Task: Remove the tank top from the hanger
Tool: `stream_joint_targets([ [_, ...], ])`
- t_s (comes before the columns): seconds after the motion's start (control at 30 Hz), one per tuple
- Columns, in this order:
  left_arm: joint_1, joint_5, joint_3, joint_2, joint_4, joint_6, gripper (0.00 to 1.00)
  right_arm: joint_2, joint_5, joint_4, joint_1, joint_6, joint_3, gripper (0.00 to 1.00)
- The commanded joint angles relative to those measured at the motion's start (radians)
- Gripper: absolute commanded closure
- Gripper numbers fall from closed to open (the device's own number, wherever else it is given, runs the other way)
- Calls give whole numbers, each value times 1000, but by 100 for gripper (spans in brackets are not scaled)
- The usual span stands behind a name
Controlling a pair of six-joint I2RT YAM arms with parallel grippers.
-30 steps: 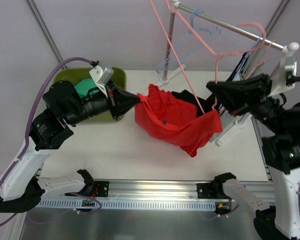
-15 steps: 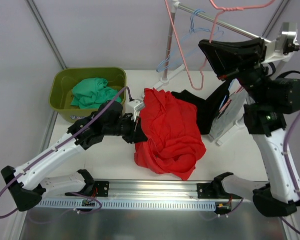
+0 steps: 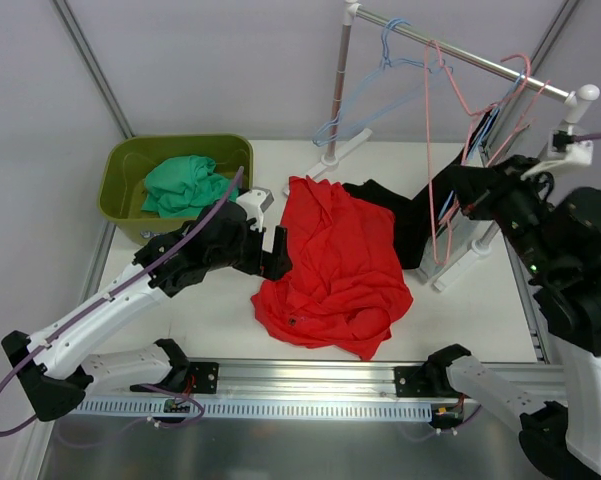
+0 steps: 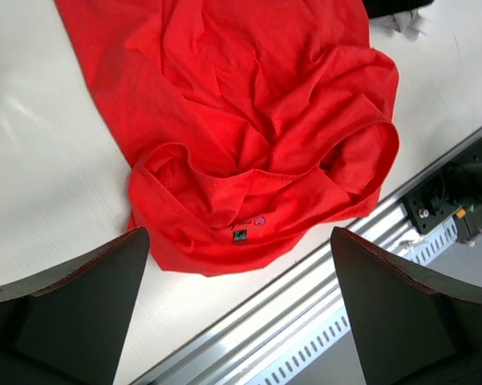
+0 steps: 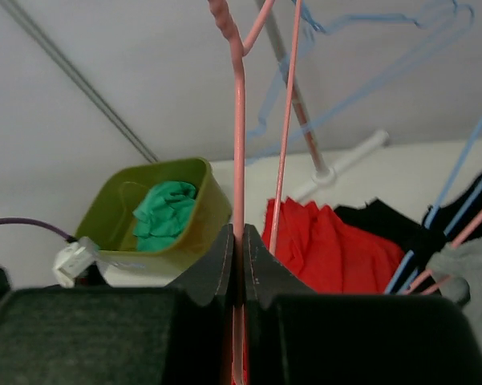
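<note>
All looks done: the tank top lies free on the table, the left gripper gapes empty over it, and the right gripper pinches the bare hanger.

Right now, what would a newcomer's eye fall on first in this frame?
The red tank top lies crumpled in the middle of the table, off any hanger, with the left gripper open over its left edge. At the right, the right gripper is shut on a bare pink hanger up by the clothes rail. A green bin with a green cloth sits back left.
</note>
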Motion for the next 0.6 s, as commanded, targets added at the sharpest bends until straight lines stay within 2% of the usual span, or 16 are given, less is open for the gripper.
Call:
stream_joint_targets([
  [0.0, 3, -73, 107, 25, -41, 29, 1, 80, 190, -106, 0, 90, -6, 100],
  [0.13, 3, -87, 133, 18, -66, 35, 1, 186, 306, -138, 1, 70, 59, 100],
  [0.17, 3, -87, 127, 13, -73, 35, 1, 254, 326, -155, 0, 62, 92, 100],
  [0.4, 3, -70, 89, -51, -116, 27, 1, 565, 500, -174, -2, -51, 423, 100],
  [0.57, 3, -56, 81, -81, -147, 33, 1, 756, 488, -172, -23, -80, 602, 100],
])
